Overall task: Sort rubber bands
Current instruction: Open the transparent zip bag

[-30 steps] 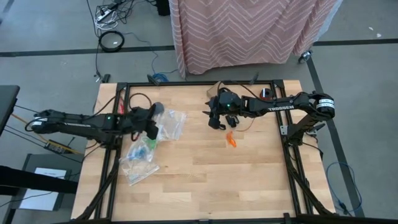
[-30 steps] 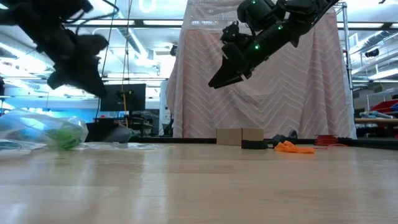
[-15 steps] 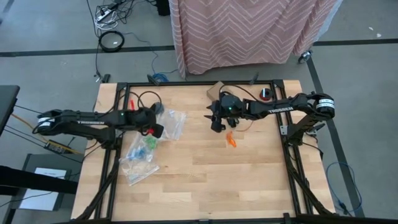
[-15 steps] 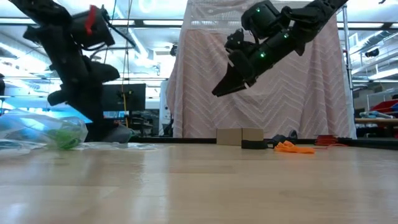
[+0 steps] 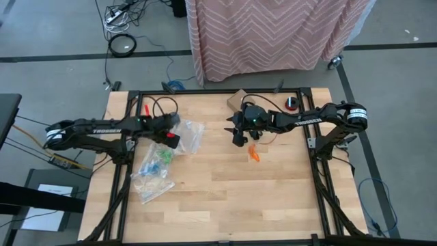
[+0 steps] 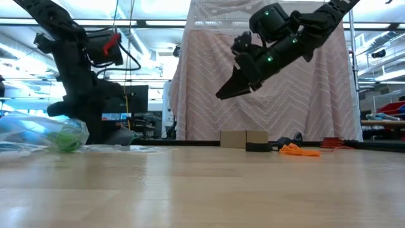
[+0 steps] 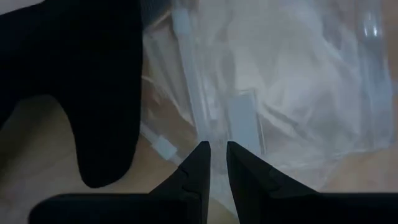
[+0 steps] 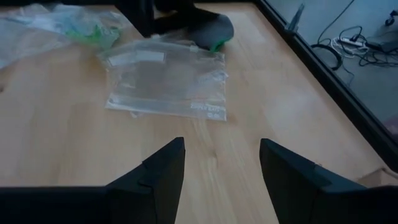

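Orange rubber bands (image 5: 253, 154) (image 6: 297, 150) lie in a small heap on the wood, right of centre. Green and blue rubber bands sit inside a clear zip bag (image 5: 158, 162) (image 6: 66, 139) at the left. Another clear zip bag (image 5: 189, 134) (image 8: 165, 81) lies flat beside it. My left gripper (image 5: 172, 140) (image 7: 217, 149) points steeply down over that flat bag, its fingers a narrow gap apart with nothing seen between them. My right gripper (image 5: 235, 139) (image 6: 219, 95) (image 8: 221, 155) hangs open well above the table, just left of the orange heap. My left gripper's fingertips (image 7: 199, 158) stand close over the clear zip bag's folds (image 7: 242, 118), coming from above. I cannot tell whether they touch it.
A third clear bag (image 5: 153, 188) lies nearer the front left. A small cardboard box (image 5: 238, 98) (image 6: 243, 138) and a red roll (image 5: 292, 104) sit at the far edge. Black frame rails (image 5: 317, 178) run along the table's sides. Bare wood (image 5: 232, 198) fills the near half.
My left gripper has come down toward the flat clear bag and tipped steeper. My right gripper has sunk a little above the table. The bags and the orange heap have stayed where they were.
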